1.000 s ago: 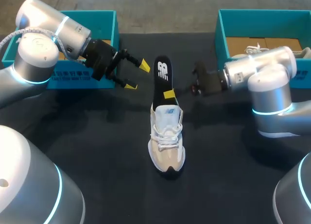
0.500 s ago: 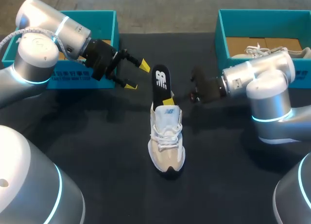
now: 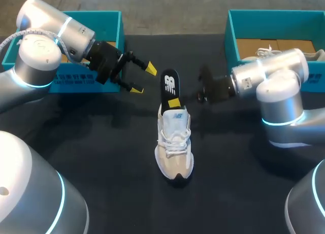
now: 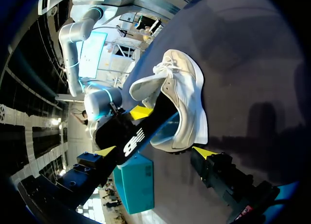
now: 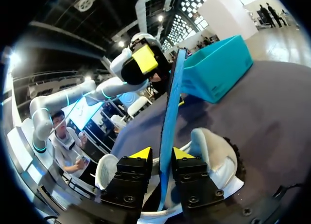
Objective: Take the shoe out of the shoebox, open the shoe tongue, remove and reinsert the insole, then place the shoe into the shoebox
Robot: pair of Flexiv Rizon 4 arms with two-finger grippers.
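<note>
**Head view.** Insole step in hand, by the look of it. On the dark surface (image 3: 101, 158), out of any box, the shoe (image 3: 174, 147), toe toward the robot. Standing up out of its heel opening, the black insole (image 3: 170, 84), lower end inside. Clamped on that insole just above the collar, the right pincer (image 3: 174, 102). Hanging spread and empty, near the insole but apart from it, the left pincer (image 3: 142, 78). Behind that arm the left shoebox (image 3: 120, 26), contents mostly hidden and not to be told. In the right shoebox (image 3: 232, 33), a second shoe (image 3: 264, 52), pale, laces showing.

**Left wrist view.** Fingers wide, touching nothing. Ahead of them the shoe and the slanting insole, with a yellow tip of the other arm against it.

**Right wrist view.** Both fingers pressed on the thin insole from two sides, the shoe opening directly beneath.

**Next move.** Cannot tell whether out or back in. Either way probably calls for a straight run along the shoe's length. Perhaps also a steadying touch from the free arm, since so light a shoe is likely to tip or slide.
</note>
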